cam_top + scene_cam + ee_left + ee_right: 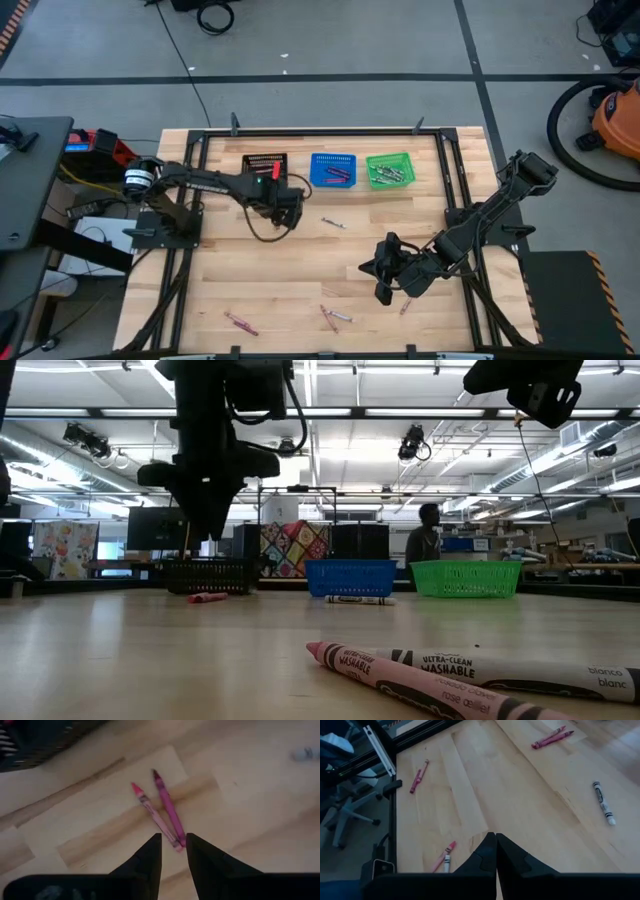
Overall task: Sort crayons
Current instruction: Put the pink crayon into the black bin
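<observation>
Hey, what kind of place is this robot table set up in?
Probably a robotics lab or workshop: an open hall with strip lights on the ceiling, a wooden table in a black frame, desks and monitors behind, and an orange shop vacuum on the floor.

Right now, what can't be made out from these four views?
- Black basket contents: too small in the high view; the mesh wall hides them in the low view.
- Crayon by the right gripper: the arm partly covers it in the high view.
- White crayon: cut off by the low view's right edge.
- Grey crayon: blurred at the left wrist view's edge.
- Left gripper: its fingertips cover part of the table beside the two pink crayons' near ends.
</observation>
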Robot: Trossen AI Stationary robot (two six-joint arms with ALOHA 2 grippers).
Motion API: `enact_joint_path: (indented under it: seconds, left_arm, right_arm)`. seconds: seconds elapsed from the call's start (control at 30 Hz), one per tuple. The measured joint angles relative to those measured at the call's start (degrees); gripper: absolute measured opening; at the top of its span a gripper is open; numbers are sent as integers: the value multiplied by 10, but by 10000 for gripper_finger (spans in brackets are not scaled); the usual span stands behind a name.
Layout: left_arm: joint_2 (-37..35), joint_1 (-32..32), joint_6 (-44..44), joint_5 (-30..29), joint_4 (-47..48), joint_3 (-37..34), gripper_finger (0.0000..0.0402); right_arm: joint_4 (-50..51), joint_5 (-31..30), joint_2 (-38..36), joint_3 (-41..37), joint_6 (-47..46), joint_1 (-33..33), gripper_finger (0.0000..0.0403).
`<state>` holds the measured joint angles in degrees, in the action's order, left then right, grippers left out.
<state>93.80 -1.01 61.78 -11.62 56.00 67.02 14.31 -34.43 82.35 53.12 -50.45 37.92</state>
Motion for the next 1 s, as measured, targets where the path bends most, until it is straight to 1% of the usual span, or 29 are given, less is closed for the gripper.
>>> enact_joint_path:
  seconds: [0.23, 0.33, 0.4, 0.47, 0.53, 0.7, 1.0]
  left_arm:
    - [13, -33, 23, -8, 23, -2, 100]
    - [25, -47, 23, -7, 15, -6, 100]
    - [31, -56, 21, -5, 0, -19, 100]
    - [31, -65, 22, 12, -11, -38, 100]
    - [31, -70, 23, 33, -46, -59, 100]
    - [31, -72, 23, 52, -120, -112, 100]
    - [30, -75, 21, 56, -161, -119, 100]
  right_arm:
    - [0, 0, 0, 0, -10, 10, 10]
    - [-1, 0, 0, 0, -11, 17, 10]
    - [-3, 0, 0, 0, -11, 23, 10]
    - [-3, -1, 0, 0, -11, 28, 10]
    - [-2, -5, 1, 0, -16, 33, 10]
    - [0, -9, 17, -1, -25, 36, 10]
    - [-10, 10, 62, -1, -26, 26, 10]
